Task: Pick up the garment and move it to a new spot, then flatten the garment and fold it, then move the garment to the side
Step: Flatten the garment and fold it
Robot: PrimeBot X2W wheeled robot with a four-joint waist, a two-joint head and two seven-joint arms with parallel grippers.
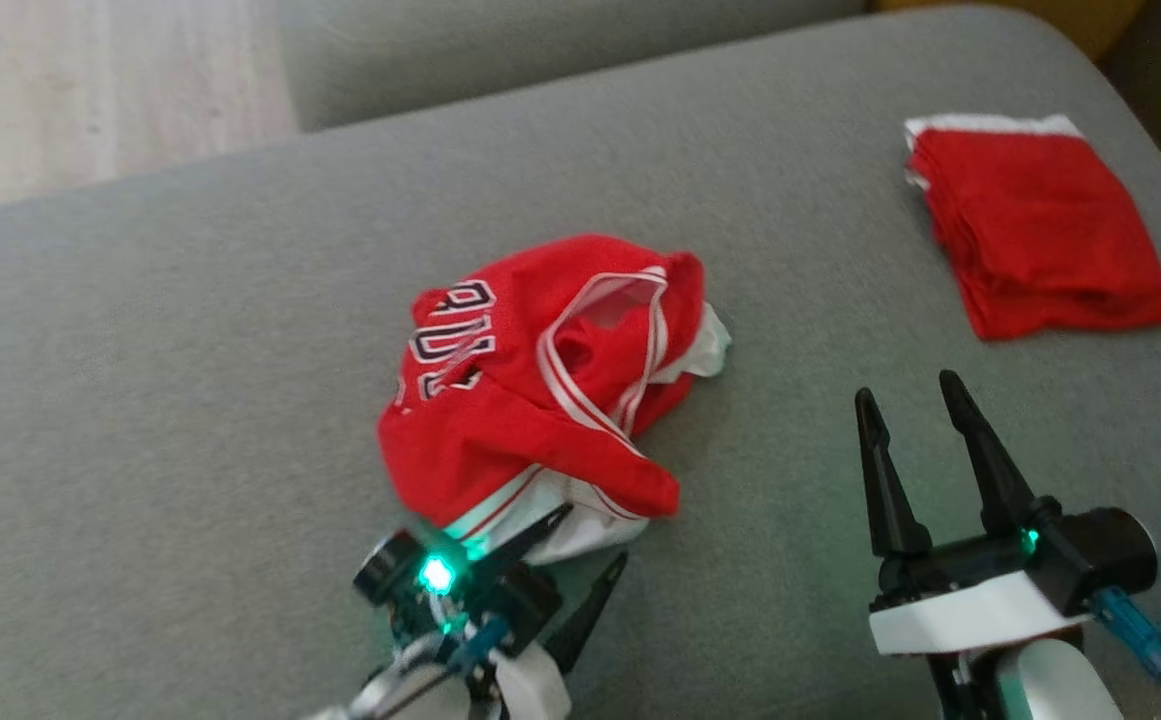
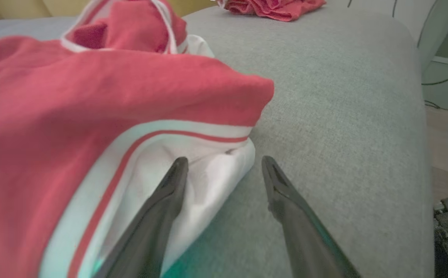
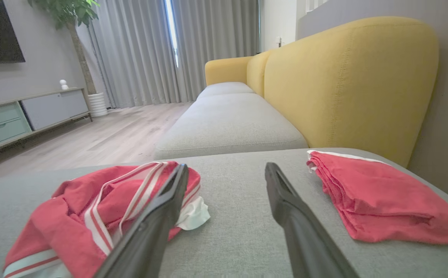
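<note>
Gray sofa cushion [image 1: 190, 400] is where everything lies, with pale wood floor [image 1: 90, 90] past its far left corner.

On the left, the left end effector [image 2: 224, 159] is wide open and holds nothing. It sits right at the near edge of the red shirt [image 1: 520, 400]. One finger is over the shirt's white edge and the other is over bare cushion, so the white corner lies between them.

The shirt is a crumpled heap in the middle of the cushion. The heap is longer one way, from near-left to far-right. Its white edge points at the robot. A hole with white stripes opens up toward the far right, and the letters sit sideways on the left part.

I think the step now is to pick the shirt up. To do it well, the left end effector should slide in a bit more, pinch plenty of cloth, then lift slowly.

Further right, well apart from the shirt, the right end effector [image 1: 907, 388] is wide open and empty too. A folded red cloth [image 1: 1040, 240] lies at the far right.
</note>
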